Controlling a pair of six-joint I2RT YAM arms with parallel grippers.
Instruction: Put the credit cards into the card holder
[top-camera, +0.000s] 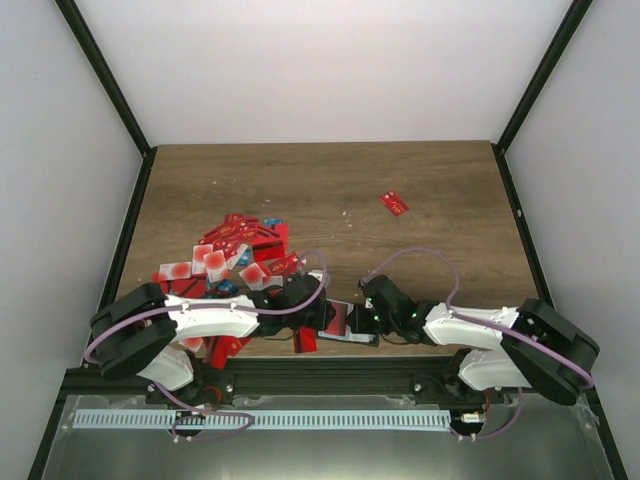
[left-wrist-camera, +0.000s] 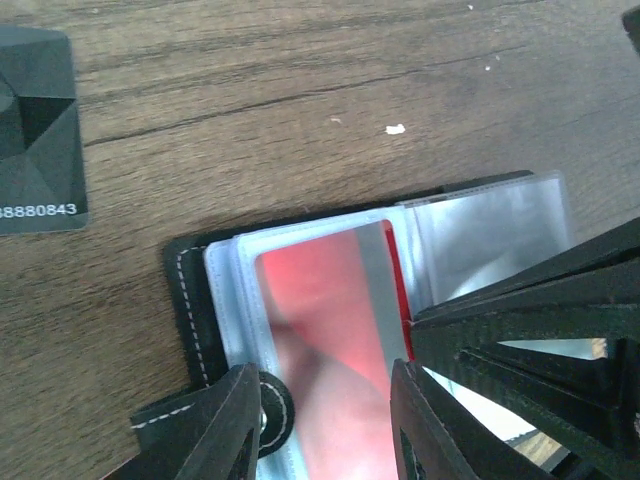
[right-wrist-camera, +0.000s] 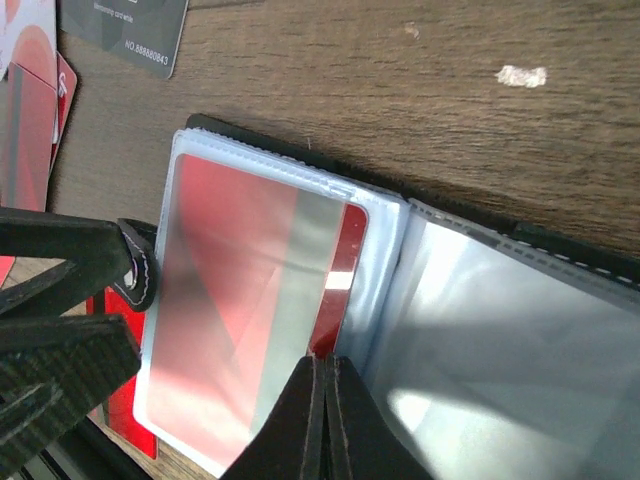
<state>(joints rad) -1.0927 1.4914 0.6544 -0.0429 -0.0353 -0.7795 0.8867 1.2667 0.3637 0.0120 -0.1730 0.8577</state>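
The black card holder (top-camera: 352, 336) lies open near the front edge, its clear sleeves showing in the left wrist view (left-wrist-camera: 190, 300) and the right wrist view (right-wrist-camera: 590, 262). A red card (right-wrist-camera: 220, 260) sits in its left sleeve, with a red strip still bare at the sleeve mouth; it also shows in the left wrist view (left-wrist-camera: 320, 300). My right gripper (right-wrist-camera: 323, 372) is shut, its tips touching that bare card edge. My left gripper (left-wrist-camera: 325, 430) is open and straddles the holder's left page. The other credit cards (top-camera: 235, 255) lie in a pile at the left.
A thin black card (left-wrist-camera: 35, 130) lies on the wood beside the holder. One red card (top-camera: 394, 203) lies alone at the far right. More red cards (top-camera: 306, 340) lie under and behind the left arm. Both grippers (top-camera: 345, 318) meet over the holder.
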